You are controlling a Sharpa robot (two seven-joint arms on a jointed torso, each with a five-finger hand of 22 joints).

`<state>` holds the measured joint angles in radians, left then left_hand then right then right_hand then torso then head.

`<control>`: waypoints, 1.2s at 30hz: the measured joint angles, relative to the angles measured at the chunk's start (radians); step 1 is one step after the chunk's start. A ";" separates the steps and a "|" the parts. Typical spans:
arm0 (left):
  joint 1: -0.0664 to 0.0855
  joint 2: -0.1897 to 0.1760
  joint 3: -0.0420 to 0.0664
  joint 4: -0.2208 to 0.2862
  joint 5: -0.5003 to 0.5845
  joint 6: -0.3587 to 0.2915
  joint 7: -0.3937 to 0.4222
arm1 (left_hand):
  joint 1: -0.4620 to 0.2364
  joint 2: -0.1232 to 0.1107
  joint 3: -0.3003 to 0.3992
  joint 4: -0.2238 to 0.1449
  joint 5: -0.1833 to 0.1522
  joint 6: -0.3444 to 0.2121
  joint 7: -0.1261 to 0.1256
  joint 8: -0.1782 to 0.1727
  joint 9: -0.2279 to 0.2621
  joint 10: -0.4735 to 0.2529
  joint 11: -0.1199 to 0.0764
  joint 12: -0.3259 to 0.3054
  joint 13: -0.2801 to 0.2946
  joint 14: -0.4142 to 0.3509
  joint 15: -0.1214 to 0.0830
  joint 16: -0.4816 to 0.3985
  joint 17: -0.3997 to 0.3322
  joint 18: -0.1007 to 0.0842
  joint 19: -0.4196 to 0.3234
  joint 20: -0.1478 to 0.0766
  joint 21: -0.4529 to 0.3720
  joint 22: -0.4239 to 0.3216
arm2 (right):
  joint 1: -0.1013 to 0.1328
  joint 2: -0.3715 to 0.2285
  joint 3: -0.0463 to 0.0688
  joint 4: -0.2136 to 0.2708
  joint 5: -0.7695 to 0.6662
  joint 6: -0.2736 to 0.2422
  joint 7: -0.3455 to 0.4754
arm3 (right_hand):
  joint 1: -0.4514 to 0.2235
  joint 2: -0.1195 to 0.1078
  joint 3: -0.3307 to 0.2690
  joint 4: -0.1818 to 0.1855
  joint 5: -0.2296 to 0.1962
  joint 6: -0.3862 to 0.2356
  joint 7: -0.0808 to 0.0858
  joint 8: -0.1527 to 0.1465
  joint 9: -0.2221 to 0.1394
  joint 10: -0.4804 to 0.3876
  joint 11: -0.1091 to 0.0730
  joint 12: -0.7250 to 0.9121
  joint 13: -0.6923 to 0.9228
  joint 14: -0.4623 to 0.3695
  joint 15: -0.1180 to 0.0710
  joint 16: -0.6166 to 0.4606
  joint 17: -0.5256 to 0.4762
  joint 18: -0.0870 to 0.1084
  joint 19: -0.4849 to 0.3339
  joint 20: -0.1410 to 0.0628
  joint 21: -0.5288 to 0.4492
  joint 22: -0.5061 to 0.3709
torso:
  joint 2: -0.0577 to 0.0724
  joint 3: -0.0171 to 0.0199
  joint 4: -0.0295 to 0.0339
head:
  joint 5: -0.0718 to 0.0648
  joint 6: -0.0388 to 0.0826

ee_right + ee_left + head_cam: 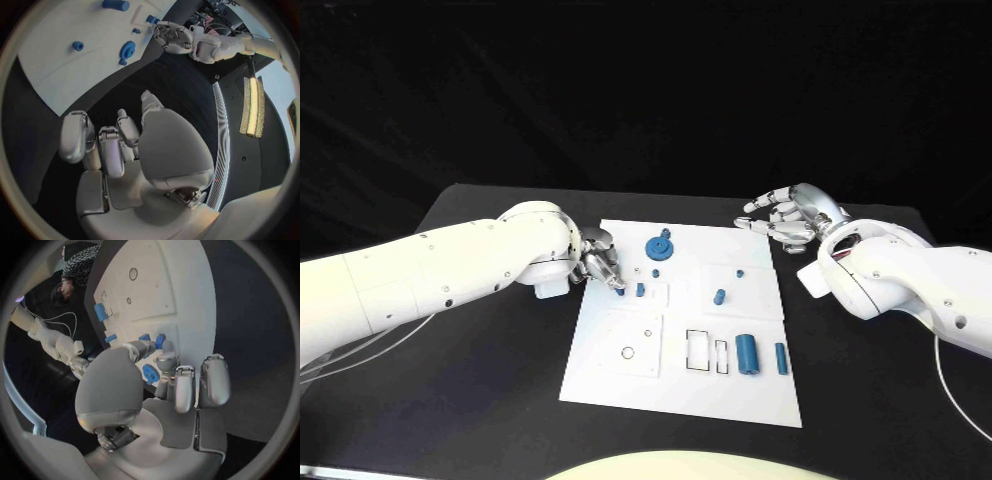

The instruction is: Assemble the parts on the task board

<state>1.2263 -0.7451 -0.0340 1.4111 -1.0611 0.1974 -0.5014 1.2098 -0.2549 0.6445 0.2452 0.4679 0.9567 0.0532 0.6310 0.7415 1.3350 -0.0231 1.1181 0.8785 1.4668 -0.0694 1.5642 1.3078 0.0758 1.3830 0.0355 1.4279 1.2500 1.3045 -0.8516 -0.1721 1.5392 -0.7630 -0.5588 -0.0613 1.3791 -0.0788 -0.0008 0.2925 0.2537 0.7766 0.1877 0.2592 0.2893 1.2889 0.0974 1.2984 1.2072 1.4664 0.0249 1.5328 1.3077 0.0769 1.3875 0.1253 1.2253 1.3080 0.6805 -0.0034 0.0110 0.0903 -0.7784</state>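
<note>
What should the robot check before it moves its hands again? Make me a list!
1. Left hand is at the board's left edge, by a small blue peg: ok.
2. Left hand holds that peg: ok.
3. Right hand is off the board, beyond its far right corner, holding nothing: ok.
4. Blue gear sits on the board: ok.
5. Big blue cylinder lies loose on the board, not yet fitted: not ok.

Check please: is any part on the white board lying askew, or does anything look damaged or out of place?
Nothing stands out. The task board lies flat and looks undamaged, and the blue parts rest on it. The left hand is at its edge; the right hand is over the table beyond its far corner.
</note>
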 measured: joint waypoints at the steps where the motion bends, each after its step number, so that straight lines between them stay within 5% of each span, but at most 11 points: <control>1: 0.000 0.002 0.000 -0.001 0.000 0.001 0.000 | 0.000 0.000 0.000 0.000 0.000 0.001 0.000 0.000 0.001 0.000 0.000 0.000 0.000 0.000 0.000 0.000 0.000 0.000 0.000 0.000 0.000 0.000 | 0.000 0.000 0.000 0.000 0.000 0.000 0.000 | 0.000 0.000 0.000 0.000 0.000 0.000 0.000 0.000 0.000 0.000 0.000 0.000 0.000 0.000 0.000 0.000 0.000 0.000 0.000 0.000 0.000 0.000 | 0.000 0.0000 0.0000 | 0.000 0.000; 36: 0.005 0.022 0.001 -0.013 -0.007 0.037 -0.021 | -0.015 -0.007 -0.003 -0.003 0.029 0.011 -0.006 0.003 0.002 0.009 -0.006 0.000 0.003 0.000 0.000 0.000 0.000 0.000 0.000 0.000 0.000 0.005 | 0.000 -0.002 0.000 0.000 0.000 0.000 0.001 | 0.000 0.000 0.000 0.000 0.000 0.000 0.000 0.000 0.000 0.000 0.000 0.000 0.000 0.000 0.000 0.000 0.000 0.000 0.000 0.000 0.000 0.000 | 0.000 -0.0006 0.0002 | -0.002 -0.005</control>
<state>1.2317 -0.7229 -0.0334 1.3982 -1.0678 0.2343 -0.5219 1.1949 -0.2620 0.6418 0.2424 0.4971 0.9678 0.0470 0.6339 0.7435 1.3444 -0.0288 1.1181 0.8813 1.4667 -0.0693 1.5642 1.3076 0.0759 1.3830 0.0356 1.4279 1.2546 1.3042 -0.8540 -0.1721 1.5396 -0.7628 -0.5589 -0.0606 1.3791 -0.0788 -0.0008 0.2925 0.2537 0.7766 0.1877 0.2591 0.2894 1.2889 0.0974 1.2984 1.2073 1.4664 0.0249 1.5328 1.3073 0.0769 1.3875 0.1254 1.2253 1.3076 0.6802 -0.0039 0.0112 0.0886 -0.7830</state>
